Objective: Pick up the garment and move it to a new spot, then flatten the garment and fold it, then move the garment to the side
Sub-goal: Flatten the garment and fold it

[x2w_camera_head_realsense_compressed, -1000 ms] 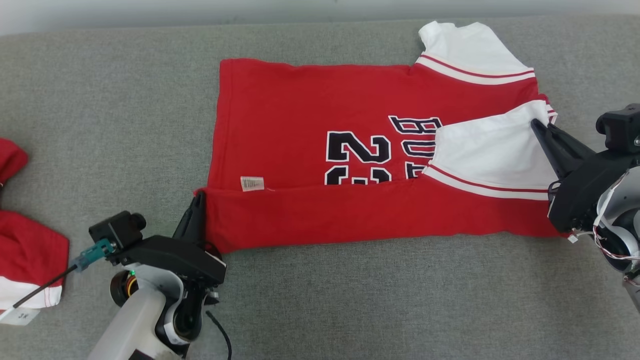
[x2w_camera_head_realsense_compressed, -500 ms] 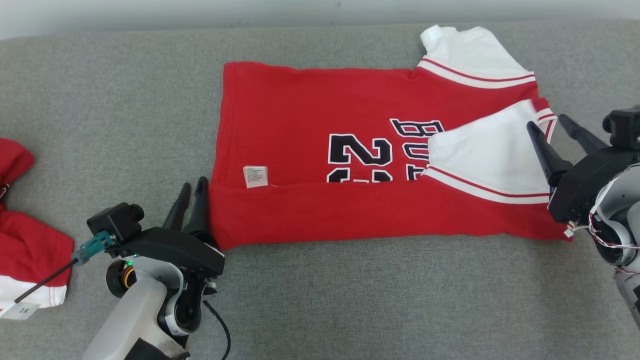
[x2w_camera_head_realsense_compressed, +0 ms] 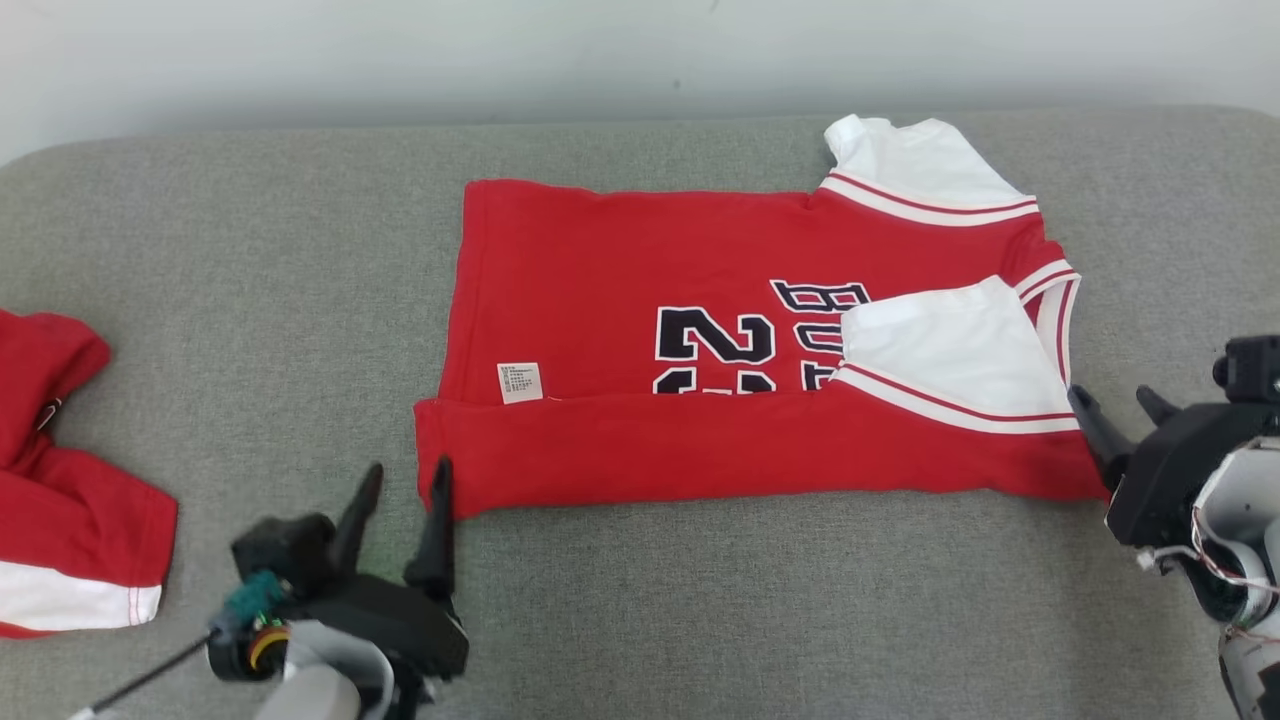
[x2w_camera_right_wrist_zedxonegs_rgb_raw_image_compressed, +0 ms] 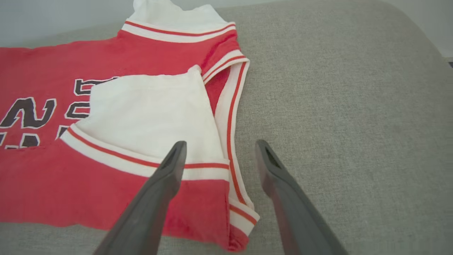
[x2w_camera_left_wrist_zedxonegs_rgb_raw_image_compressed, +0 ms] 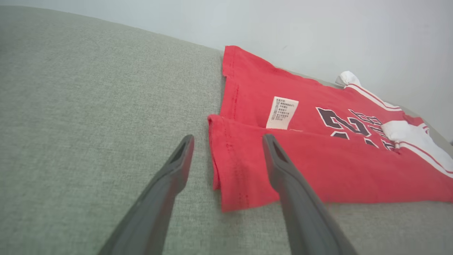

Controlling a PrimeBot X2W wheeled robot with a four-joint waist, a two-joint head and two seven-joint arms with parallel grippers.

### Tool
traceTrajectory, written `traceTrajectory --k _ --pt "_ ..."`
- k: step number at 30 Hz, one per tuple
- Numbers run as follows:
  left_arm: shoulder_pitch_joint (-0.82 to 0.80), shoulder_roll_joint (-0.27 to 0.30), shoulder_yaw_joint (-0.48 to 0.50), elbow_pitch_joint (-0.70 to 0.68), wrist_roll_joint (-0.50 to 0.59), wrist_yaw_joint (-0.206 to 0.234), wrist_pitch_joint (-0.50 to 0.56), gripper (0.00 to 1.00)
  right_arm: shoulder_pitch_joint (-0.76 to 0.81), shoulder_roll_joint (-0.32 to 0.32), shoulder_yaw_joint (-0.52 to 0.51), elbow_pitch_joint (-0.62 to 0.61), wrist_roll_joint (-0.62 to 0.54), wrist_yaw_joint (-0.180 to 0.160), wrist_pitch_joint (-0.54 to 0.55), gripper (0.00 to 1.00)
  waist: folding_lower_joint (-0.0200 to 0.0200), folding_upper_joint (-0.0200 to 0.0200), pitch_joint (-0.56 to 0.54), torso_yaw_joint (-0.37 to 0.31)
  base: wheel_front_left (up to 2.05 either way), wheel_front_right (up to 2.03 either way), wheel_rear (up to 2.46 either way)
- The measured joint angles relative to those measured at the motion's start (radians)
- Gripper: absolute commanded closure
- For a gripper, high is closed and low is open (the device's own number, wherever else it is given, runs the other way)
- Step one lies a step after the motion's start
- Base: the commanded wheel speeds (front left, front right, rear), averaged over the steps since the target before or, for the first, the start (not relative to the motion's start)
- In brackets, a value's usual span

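Left end effector [x2w_camera_head_realsense_compressed: 409, 466] and right end effector [x2w_camera_head_realsense_compressed: 1110, 392] gape wide, empty, at opposite ends of the garment [x2w_camera_head_realsense_compressed: 640, 270].

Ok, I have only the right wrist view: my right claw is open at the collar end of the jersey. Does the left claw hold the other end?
Observer: No. The left claw is open at the hem corner of the jersey and grips nothing.
Operator: Does the fold on the near side reach until that hem?
Observer: Yes, the folded strip runs all the way to the hem edge.
Operator: Is something else lying on the grey surface?
Observer: A second red garment lies at the far left, apart from the jersey.
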Motion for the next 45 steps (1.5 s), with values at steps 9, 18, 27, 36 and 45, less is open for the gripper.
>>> traceTrajectory --k 9,18,27,36,45 --pt "0.007 -0.032 -0.060 0.046 0.101 0.068 0.019 0.00 0.077 0.127 -0.200 -0.057 -0.195 0.000 0.151 0.00 0.0000 0.0000 0.029 -0.008 0.00 0.00 0.00" --pt "-0.080 -0.051 -0.090 0.147 0.126 0.108 0.089 0.00 0.091 0.205 -0.264 -0.093 -0.300 0.000 0.223 0.00 0.0002 0.0000 0.061 -0.004 0.00 0.00 0.00" --pt "-0.138 -0.067 -0.106 0.239 0.111 0.085 0.162 1.00 0.077 0.232 -0.264 -0.090 -0.322 -0.002 0.256 1.00 0.0000 -0.0001 0.062 -0.011 0.00 0.00 0.00" --pt "-0.099 -0.061 -0.117 0.235 0.092 0.059 0.179 1.00 0.144 0.222 -0.295 -0.165 -0.289 0.000 0.287 1.00 0.0002 0.0000 0.020 -0.005 0.00 0.00 0.00" --pt "0.061 -0.005 -0.121 0.083 0.082 0.105 0.207 1.00 0.297 0.250 -0.354 -0.319 -0.267 0.000 0.352 1.00 0.0002 0.0000 -0.047 -0.004 0.00 0.00 0.00"
